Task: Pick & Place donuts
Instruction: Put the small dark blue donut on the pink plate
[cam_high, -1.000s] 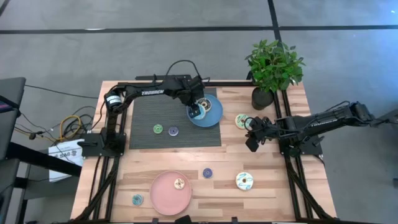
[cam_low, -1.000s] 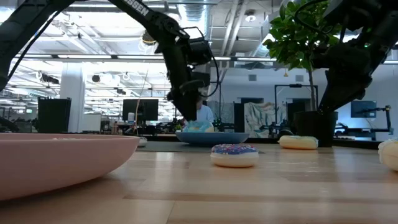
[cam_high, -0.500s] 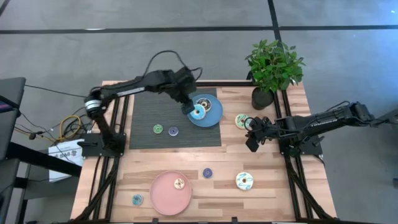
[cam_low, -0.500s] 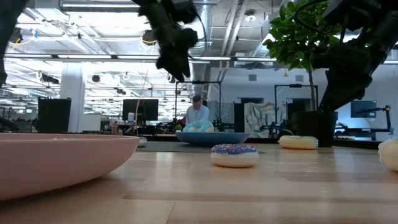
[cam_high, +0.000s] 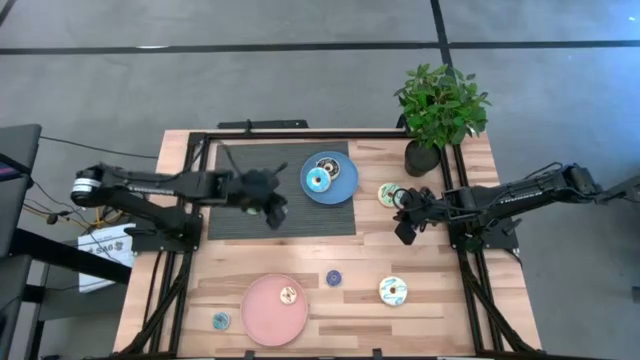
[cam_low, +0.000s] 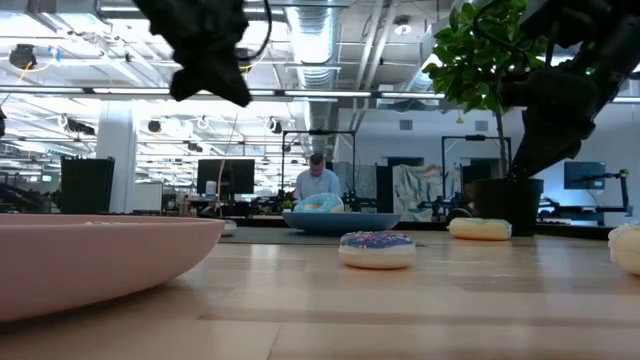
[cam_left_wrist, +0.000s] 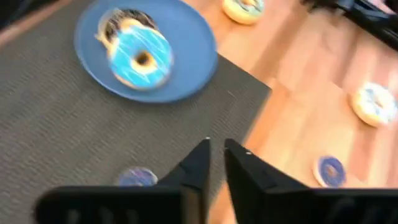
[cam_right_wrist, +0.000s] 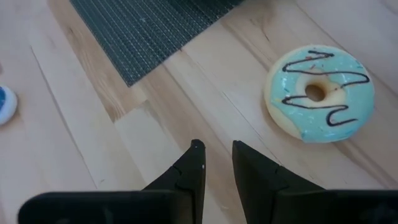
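A cyan donut (cam_high: 318, 180) and a dark brown donut (cam_high: 328, 166) lie on the blue plate (cam_high: 345, 188). My left gripper (cam_high: 275, 215) hangs shut and empty above the dark mat, left of that plate. In its wrist view (cam_left_wrist: 216, 149) a purple donut (cam_left_wrist: 137, 177) lies on the mat below it. My right gripper (cam_high: 405, 232) waits at the table's right, its fingers (cam_right_wrist: 217, 152) a narrow gap apart with nothing between them. A cream donut with green icing (cam_right_wrist: 320, 93) lies just beyond it. A tan donut (cam_high: 288, 295) sits on the pink plate (cam_high: 262, 318).
A small blue donut (cam_high: 333, 278), a cream donut (cam_high: 393, 291) and a small cyan donut (cam_high: 221, 321) lie on the bare wood near the front. A potted plant (cam_high: 438, 110) stands at the far right corner. The dark mat (cam_high: 235, 170) covers the far left.
My left gripper has risen from the blue plate and swung toward the table's left and near side, out over the mat. The cyan donut stays lying on the plate beside the dark brown one.
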